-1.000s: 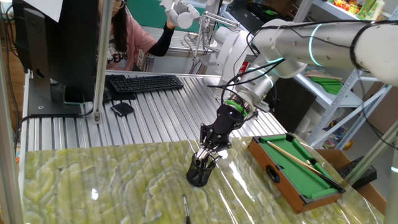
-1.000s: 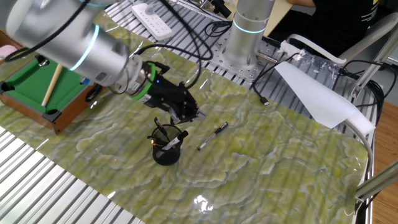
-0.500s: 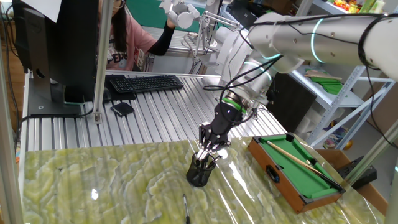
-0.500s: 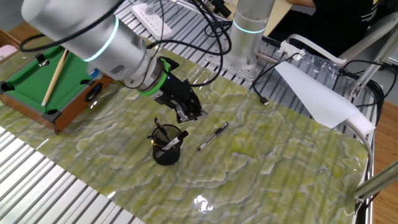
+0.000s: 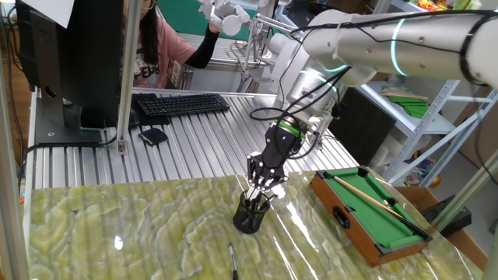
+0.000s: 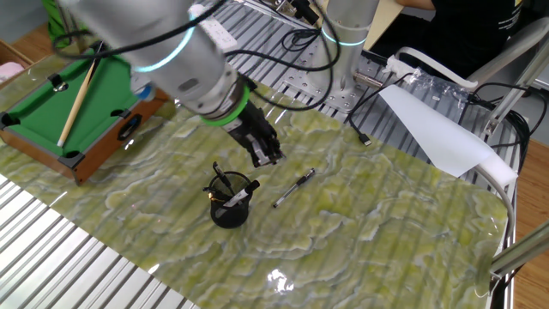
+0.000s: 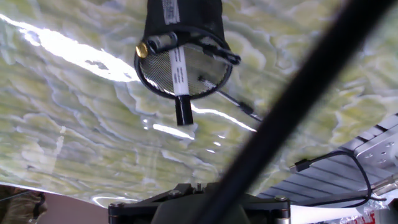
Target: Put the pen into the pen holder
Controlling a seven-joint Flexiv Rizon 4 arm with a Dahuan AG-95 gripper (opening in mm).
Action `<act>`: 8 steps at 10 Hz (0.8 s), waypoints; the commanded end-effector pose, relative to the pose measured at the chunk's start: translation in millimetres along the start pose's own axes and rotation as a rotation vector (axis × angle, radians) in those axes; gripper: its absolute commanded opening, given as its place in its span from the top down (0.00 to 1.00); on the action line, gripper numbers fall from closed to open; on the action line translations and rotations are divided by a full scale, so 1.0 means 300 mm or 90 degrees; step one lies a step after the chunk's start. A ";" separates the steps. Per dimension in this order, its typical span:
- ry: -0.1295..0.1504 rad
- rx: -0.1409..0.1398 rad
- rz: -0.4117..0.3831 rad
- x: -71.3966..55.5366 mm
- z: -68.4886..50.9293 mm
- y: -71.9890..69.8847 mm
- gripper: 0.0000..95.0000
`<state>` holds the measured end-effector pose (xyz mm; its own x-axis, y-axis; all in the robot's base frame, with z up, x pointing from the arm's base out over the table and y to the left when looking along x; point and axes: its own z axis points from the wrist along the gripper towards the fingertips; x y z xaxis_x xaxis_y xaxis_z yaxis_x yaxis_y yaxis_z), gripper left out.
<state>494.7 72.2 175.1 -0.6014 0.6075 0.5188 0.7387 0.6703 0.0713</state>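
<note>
Just above the pen holder (image 5: 248, 221), the end effector (image 5: 260, 189) hangs tilted downward with its fingers pressed together. A dark blurred bar crosses the hand view, and I cannot tell whether it is something thin pinched between the fingers or part of the rig. In the other fixed view the fingers look empty.

The pen (image 6: 293, 187) lies flat on the green marbled tabletop (image 6: 386, 223), just beside the holder and apart from it, on the side away from the toy pool table (image 6: 94, 154). It does not touch the end effector. The task looks not yet begun in earnest: the pen has to be picked up first.

Several things could go wrong from here:

- **Closed fingers.** If they come down on the pen this way, they will only push it along the glossy tabletop and it may roll off line. They need to part before the descent.
- **Clutter in the cup.** Dark pens already stick out of the holder at angles. The fingers are close enough that a sideways move toward the lying pen could clip one and tip the light mesh cup.
- **Low, slim target.** A grasp that is slightly off centre could let the pen pivot or squirt out.
- **Crowded opening.** At insertion the tip could catch on the rim or on the pens inside and fall outside the cup.
</note>
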 end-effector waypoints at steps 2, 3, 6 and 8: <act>-0.037 -0.011 -0.041 -0.005 -0.003 0.004 1.00; -0.050 -0.008 -0.052 -0.005 -0.003 0.004 1.00; -0.066 -0.003 -0.078 -0.004 -0.002 0.003 1.00; -0.089 0.001 -0.087 0.000 0.007 0.000 1.00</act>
<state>496.5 73.4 173.4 -0.7311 0.5604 0.3891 0.6466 0.7512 0.1330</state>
